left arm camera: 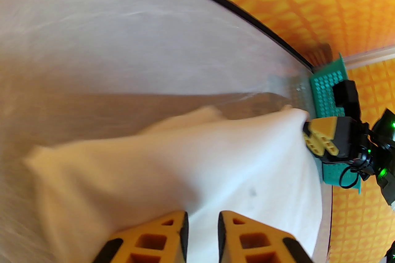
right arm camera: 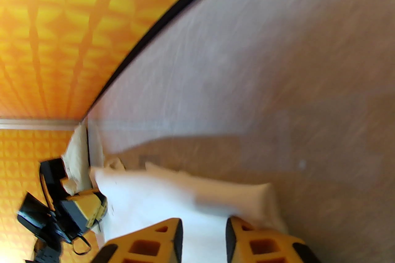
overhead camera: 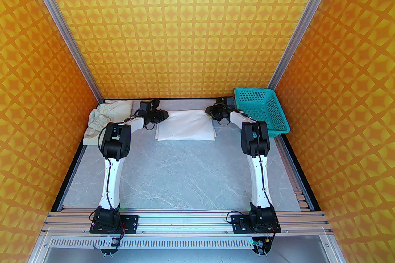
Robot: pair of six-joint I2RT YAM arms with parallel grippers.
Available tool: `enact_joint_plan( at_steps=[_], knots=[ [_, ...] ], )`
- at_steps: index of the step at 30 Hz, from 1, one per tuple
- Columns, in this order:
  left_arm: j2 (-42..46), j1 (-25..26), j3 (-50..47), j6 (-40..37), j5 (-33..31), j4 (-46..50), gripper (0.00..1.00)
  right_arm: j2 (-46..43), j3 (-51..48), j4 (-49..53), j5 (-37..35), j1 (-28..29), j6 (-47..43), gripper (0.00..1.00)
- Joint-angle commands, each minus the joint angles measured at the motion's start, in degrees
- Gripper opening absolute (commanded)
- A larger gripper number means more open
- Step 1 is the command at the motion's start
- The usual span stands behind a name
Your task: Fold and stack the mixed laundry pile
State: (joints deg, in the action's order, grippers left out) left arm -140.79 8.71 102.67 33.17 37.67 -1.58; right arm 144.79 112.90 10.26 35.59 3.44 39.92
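The white long-sleeved shirt (overhead camera: 185,128) lies folded into a rectangle at the back middle of the table. My left gripper (overhead camera: 163,116) is at its far left corner and my right gripper (overhead camera: 209,112) at its far right corner. In the left wrist view the yellow fingers (left arm camera: 166,237) stand close together with white shirt (left arm camera: 191,169) cloth in the narrow gap. The right wrist view is alike, with shirt (right arm camera: 148,197) fabric showing between the parted fingers of my right gripper (right arm camera: 203,231). The beige-cream piece (overhead camera: 106,117) with its gathered band lies crumpled at the back left.
A teal mesh basket (overhead camera: 267,110) stands at the back right corner, just behind the right arm. The grey marble tabletop (overhead camera: 185,175) stretches bare toward the arm bases. Orange patterned walls close in the back and both sides.
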Motion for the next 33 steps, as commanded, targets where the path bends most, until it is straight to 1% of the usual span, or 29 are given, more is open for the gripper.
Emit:
enact_joint_plan(
  at_steps=[1,5,8,11,13,16,19,21,22,25,27,29,33],
  knots=[
    [-0.4,-0.5,3.1,0.6,1.1,-1.0,0.23,2.4,1.4,0.6,1.2,-0.7,1.6,0.31],
    [2.2,-0.5,2.2,-0.2,1.4,-0.2,0.27,-1.6,-0.4,1.3,1.4,-0.7,0.0,0.35],
    [6.3,-0.5,0.7,-1.4,1.4,1.2,0.31,-7.8,-4.1,2.6,0.3,-0.7,-2.7,0.38],
    [11.4,-0.4,-1.2,-3.8,1.4,4.1,0.32,-15.6,-10.5,4.7,-2.7,-0.5,-6.7,0.42],
    [15.6,-0.1,-4.1,-4.9,1.4,4.5,0.32,-21.5,-16.7,5.5,-5.4,-0.2,-9.3,0.45],
    [20.7,1.0,-8.2,-6.4,1.3,6.3,0.32,-27.7,-24.6,6.6,-7.4,0.6,-11.4,0.45],
    [24.1,2.4,-12.1,-7.0,1.2,8.0,0.34,-32.1,-31.8,6.3,-7.4,2.6,-12.1,0.45],
    [25.5,3.2,-14.3,-6.9,1.1,7.9,0.35,-33.9,-35.9,5.3,-7.5,4.2,-12.3,0.45],
    [25.9,3.6,-17.0,-6.8,1.0,7.5,0.35,-34.3,-37.8,4.6,-7.7,4.8,-12.1,0.45],
    [25.9,4.2,-20.4,-6.4,0.9,6.5,0.35,-33.5,-41.8,1.9,-6.9,5.6,-10.1,0.44],
    [25.5,4.4,-22.5,-5.8,0.9,5.4,0.34,-32.2,-43.2,0.7,-6.3,5.7,-9.5,0.43],
    [25.4,4.5,-24.6,-5.0,0.9,3.8,0.34,-31.2,-44.4,0.3,-7.1,5.9,-9.2,0.43],
    [24.2,4.4,-26.9,-5.2,0.0,3.8,0.34,-29.3,-44.6,2.7,-10.1,5.9,-10.1,0.42]
  ],
)
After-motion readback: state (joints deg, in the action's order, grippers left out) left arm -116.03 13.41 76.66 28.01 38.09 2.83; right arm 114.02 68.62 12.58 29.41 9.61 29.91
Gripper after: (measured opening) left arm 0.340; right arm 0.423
